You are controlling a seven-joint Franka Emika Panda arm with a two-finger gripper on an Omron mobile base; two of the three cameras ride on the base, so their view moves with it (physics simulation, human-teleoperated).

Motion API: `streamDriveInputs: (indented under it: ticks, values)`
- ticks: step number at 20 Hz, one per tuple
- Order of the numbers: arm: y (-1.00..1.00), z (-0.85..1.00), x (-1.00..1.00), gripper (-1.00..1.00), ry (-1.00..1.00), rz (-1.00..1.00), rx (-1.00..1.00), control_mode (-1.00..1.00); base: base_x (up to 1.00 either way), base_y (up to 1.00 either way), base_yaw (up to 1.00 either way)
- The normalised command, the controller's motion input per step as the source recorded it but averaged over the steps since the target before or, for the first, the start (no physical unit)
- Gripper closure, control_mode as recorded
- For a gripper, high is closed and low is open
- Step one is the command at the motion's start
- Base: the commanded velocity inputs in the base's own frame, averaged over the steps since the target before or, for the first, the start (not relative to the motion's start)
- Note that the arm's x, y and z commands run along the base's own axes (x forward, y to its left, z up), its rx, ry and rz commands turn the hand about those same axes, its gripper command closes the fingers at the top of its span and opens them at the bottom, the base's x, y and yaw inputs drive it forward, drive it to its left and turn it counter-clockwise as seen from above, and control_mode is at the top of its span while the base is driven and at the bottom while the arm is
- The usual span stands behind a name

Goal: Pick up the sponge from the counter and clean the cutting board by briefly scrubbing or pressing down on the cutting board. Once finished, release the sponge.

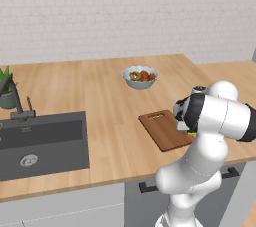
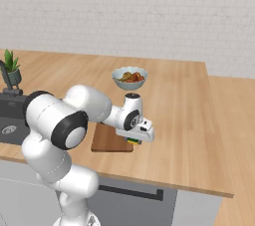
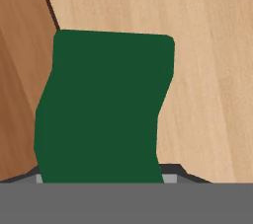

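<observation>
- The surface (image 1: 115,121) is a broad light tan wood-grain top that runs along a white brick wall.
- A dark inset sink (image 1: 42,143) sits at the left of the surface, with a dark faucet (image 1: 17,102) at its back edge.
- The white arm (image 2: 64,125) reaches forward and low over the near edge of the surface.
- The cutting board (image 1: 165,129), dark reddish-brown with a slot handle at its far end, lies flat near the front edge; the arm covers its right part in the left base view and its far part in the right base view.
- A pale bowl (image 1: 140,77) of orange and green food stands behind the board, well apart from it.
- A small potted plant (image 2: 12,68) stands beyond the sink.
- The tool (image 2: 133,141) points downward at the board's right edge and is pinching the sponge (image 3: 106,104), whose green face bulges between the jaws.
- In the hand view the sponge hangs above the seam where the board's edge meets the lighter surface; from the right base view a yellow and green sliver of it shows just under the tool, at the board's near right corner.
</observation>
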Motion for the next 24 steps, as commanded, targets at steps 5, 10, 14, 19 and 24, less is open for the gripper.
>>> streamDriveInputs:
  ticks: [5, 10, 14, 19, 24]
  values:
    - [0.00, -0.29, -0.70, 1.00, 0.04, 0.00, 0.00, -1.00, 0.00, 0.00, 0.00]
    - [0.10, 0.00, -0.54, 1.00, 0.00, 0.00, 0.00, -1.00, 0.00, 0.00, 0.00]
    - [0.63, -0.02, 0.06, 1.00, 0.00, 0.00, 0.00, -1.00, 0.00, 0.00, 0.00]
    - [0.79, -0.08, 0.20, 1.00, 0.03, 0.00, 0.00, -1.00, 0.00, 0.00, 0.00]
    - [0.87, -0.08, 0.00, 1.00, 0.09, 0.00, 0.00, -1.00, 0.00, 0.00, 0.00]
